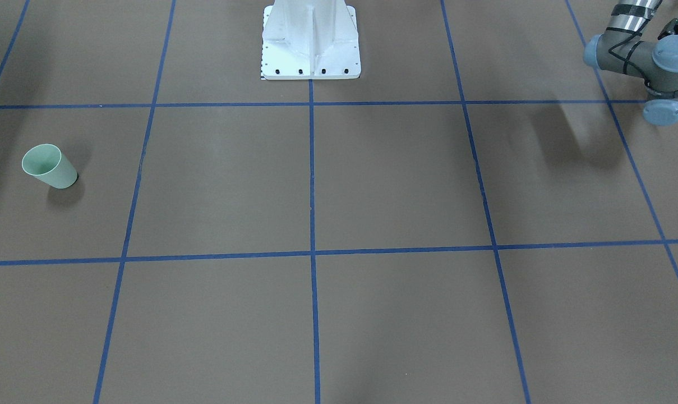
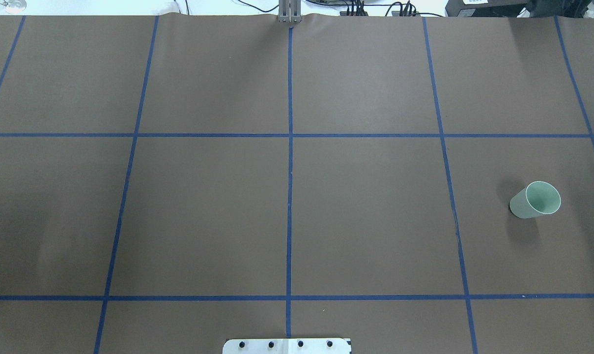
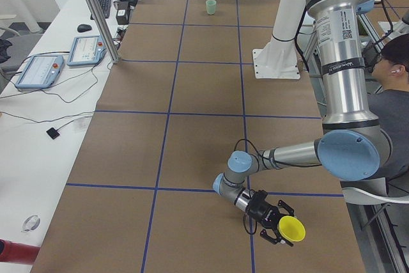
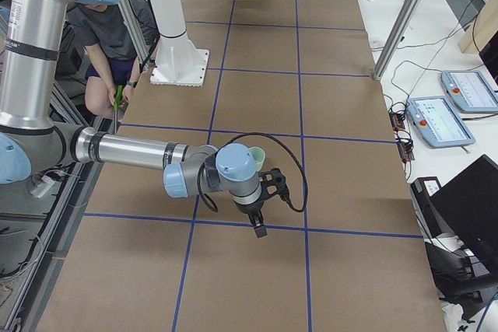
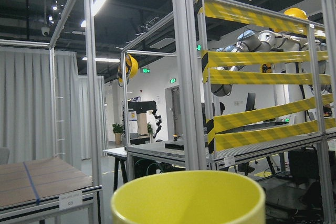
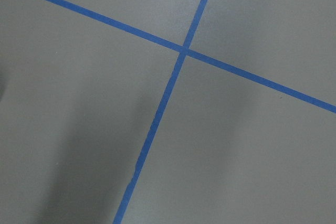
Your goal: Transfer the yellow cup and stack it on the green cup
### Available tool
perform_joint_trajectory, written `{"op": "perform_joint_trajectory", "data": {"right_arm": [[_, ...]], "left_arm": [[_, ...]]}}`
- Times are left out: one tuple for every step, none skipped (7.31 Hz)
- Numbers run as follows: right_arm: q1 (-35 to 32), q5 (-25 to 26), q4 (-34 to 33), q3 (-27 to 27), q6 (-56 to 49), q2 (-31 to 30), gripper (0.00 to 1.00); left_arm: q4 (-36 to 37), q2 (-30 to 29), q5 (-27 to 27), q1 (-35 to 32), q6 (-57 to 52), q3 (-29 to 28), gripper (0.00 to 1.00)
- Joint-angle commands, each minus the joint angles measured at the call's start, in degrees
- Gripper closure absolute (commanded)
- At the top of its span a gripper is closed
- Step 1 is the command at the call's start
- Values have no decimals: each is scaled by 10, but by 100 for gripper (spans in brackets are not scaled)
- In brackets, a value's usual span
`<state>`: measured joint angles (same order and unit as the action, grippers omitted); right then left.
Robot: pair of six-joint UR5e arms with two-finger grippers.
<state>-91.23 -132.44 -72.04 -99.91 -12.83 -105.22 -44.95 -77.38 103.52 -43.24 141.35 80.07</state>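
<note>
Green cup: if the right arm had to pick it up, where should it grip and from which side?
Probably the rim wall, from straight above, one finger inside and one outside: the green cup stands upright with its mouth open and empty, and widens toward the rim.

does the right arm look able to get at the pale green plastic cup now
Probably yes: the pale green plastic cup stands upright and unobstructed, and the right pincer hangs close by.
</note>
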Motion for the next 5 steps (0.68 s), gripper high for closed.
{"op": "perform_joint_trajectory", "data": {"right_arm": [[0,1,0,-1,3,3,0],[0,1,0,-1,11,3,0],[0,-1,0,-1,23,15,0],[0,1,0,-1,26,22,0],[1,1,0,1,26,25,0]], "left_arm": [[-42,-1,-100,-19,-2,1,100],[-57,-1,-166,-41,-2,2,100],[-70,-2,-206,-52,-9,8,100],[-86,-2,-257,-63,-14,18,100],[-111,-2,-296,-74,-27,20,100]]}}
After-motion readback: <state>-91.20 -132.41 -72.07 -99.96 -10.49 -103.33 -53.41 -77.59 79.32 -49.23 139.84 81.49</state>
